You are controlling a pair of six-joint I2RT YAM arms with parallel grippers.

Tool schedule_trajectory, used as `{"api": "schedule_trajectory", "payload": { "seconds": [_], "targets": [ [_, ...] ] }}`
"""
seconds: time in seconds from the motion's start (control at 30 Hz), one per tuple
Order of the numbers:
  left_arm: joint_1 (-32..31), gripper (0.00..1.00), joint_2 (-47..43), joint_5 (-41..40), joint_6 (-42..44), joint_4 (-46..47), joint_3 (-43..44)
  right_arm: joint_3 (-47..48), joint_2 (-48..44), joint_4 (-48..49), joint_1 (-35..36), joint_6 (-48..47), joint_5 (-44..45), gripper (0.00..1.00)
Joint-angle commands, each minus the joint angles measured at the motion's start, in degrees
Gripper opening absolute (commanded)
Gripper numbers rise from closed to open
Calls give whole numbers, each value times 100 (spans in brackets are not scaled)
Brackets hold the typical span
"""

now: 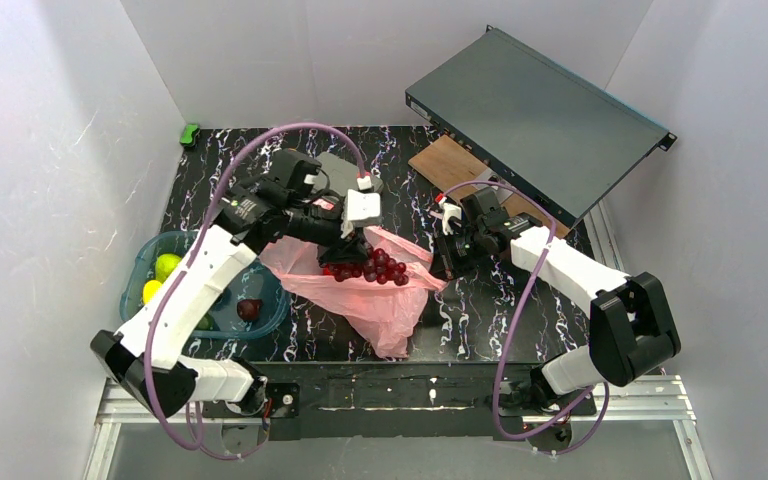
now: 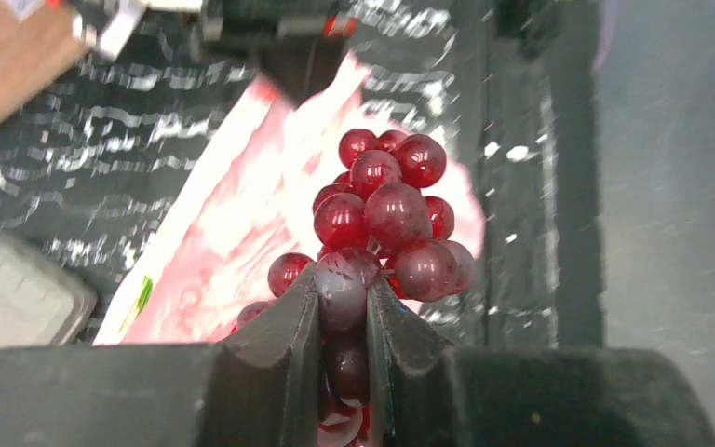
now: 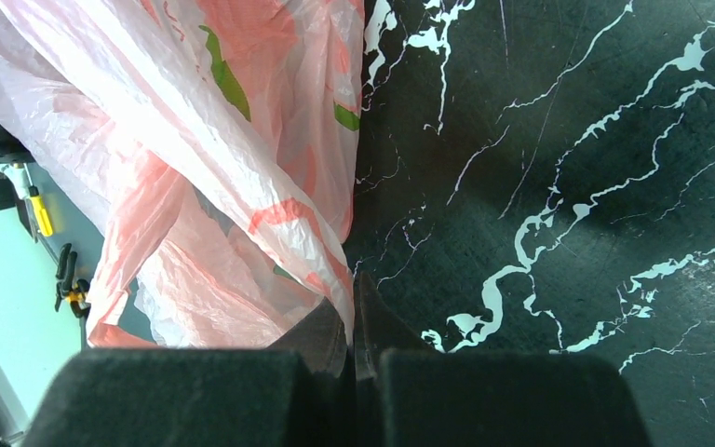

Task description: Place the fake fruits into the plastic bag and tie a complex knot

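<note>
A grape bunch (image 2: pixel 391 209) over the plastic bag (image 1: pixel 380 300)
Left end effector (image 2: pixel 344 279) grasps the bunch; right end effector (image 3: pixel 352 312) pinches the bag's edge.

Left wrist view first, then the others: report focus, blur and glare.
Left wrist: grape bunch in focus with small glare spots, table behind it streaked with blur. Right wrist: plastic bag and table crisp. Top external: evenly lit, sharp, soft shadows only.

Bright, even light from above left the white walls (image 1: pixel 50 150) pale and the shadows soft, put small glints on the grape bunch (image 2: pixel 386 214) (the tabletop (image 2: pixel 74 177) behind it smeared with blur), and nearly bleached the plastic bag (image 3: pixel 149 121).
</note>
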Motion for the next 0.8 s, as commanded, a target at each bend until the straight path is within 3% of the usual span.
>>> {"api": "schedule_trajectory", "payload": {
  "seconds": [0.0,0.17,0.3,0.5,0.57,0.7,0.77],
  "targets": [
    [66,0,-109,-1270,812,361,-427,118,-229,-26,-26,-95,-154,1],
    [454,0,154,-1581,1222,300,-769,126,-206,-46,-27,-131,-182,1],
    [631,0,43,-1779,2096,414,-1369,90,-216,-1,-25,-119,-190,1],
    [590,0,259,-1745,2172,845,-1814,107,-157,28,-27,-86,-244,1],
    [547,11,527,-1719,2099,849,-1717,122,-142,19,-27,-85,-240,1],
    [406,54,726,-1748,1893,808,-1445,105,-168,14,-27,-114,-198,1],
    [403,66,728,-1646,1713,701,-1210,78,-164,32,-25,-130,-174,1]
  ]
}}
